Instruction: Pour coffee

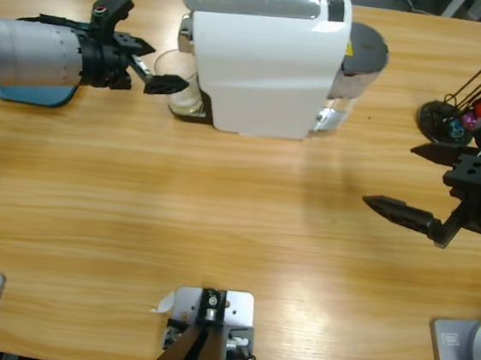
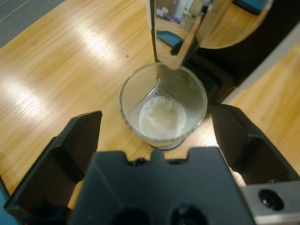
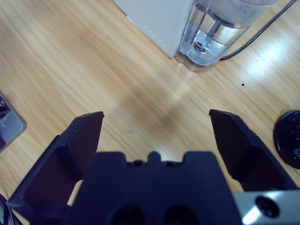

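Under the chrome spout [image 2: 165,42] of the white coffee machine [image 1: 261,62], at about eleven o'clock on the wooden table [image 1: 219,221], a clear glass tumbler [image 2: 162,106] is standing with the coffee [image 2: 162,118] lying pale and foamy in its bottom. The left gripper [image 1: 153,69] is reaching in from nine o'clock, its jaws spread wide on either side of the tumbler without touching it. Over at three o'clock, the right gripper [image 1: 416,186] is hovering above bare wood, jaws gaping wide, gripping nothing, beside a black stand [image 1: 443,118] of coloured beads.
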{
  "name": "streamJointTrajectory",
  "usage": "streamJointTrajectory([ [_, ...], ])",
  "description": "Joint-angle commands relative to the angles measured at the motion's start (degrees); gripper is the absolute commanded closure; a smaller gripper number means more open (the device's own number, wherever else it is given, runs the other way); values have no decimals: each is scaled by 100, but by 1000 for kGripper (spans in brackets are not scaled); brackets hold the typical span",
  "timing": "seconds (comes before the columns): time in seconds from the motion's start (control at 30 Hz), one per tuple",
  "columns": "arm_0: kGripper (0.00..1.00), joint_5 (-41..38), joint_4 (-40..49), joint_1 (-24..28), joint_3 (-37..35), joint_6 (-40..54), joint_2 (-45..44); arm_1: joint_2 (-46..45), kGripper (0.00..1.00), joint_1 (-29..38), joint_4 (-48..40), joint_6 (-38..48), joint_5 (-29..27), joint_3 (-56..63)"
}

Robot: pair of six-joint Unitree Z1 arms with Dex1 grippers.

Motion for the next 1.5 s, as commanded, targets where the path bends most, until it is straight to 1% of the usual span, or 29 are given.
streamJointTrajectory([
  [0.03,4,37,-387,-49,-62,3,741,110,0,70,63,-52,-122,33],
  [0.27,11,29,-568,-49,-217,-6,1068,110,0,66,63,-52,-131,33],
  [0.3,61,29,-571,-49,-240,-12,1082,110,0,66,63,-52,-131,33],
  [0.33,183,29,-571,-49,-252,-15,1084,110,0,66,63,-52,-131,33],
  [0.43,652,18,-571,-49,-270,-20,1070,119,0,68,63,-52,-131,33],
  [0.5,857,-35,-571,-49,-254,-27,1054,128,0,63,63,-52,-131,33],
  [0.53,898,-63,-571,-49,-240,-29,1047,128,0,68,63,-52,-131,33],
  [0.63,902,-98,-571,-49,-136,-29,945,136,0,68,63,-52,-131,24],
  [0.77,902,-49,-543,28,94,-48,539,136,0,68,63,-52,-131,24],
  [0.87,900,-42,-237,183,158,-71,54,131,0,70,63,-61,-131,24],
  [0.97,897,-21,299,369,158,-68,-484,115,0,68,63,-61,-131,24],
  [1.1,897,301,972,775,133,-73,-1185,84,0,66,63,-61,-124,24],
  [1.2,884,593,1218,1134,133,-179,-1429,66,0,68,63,-61,-122,24],
  [1.4,879,802,1081,2085,421,-818,-1410,40,0,68,72,-69,-122,24],
  [1.5,870,809,1076,2433,446,-920,-1087,41,0,70,72,-69,-117,24],
])
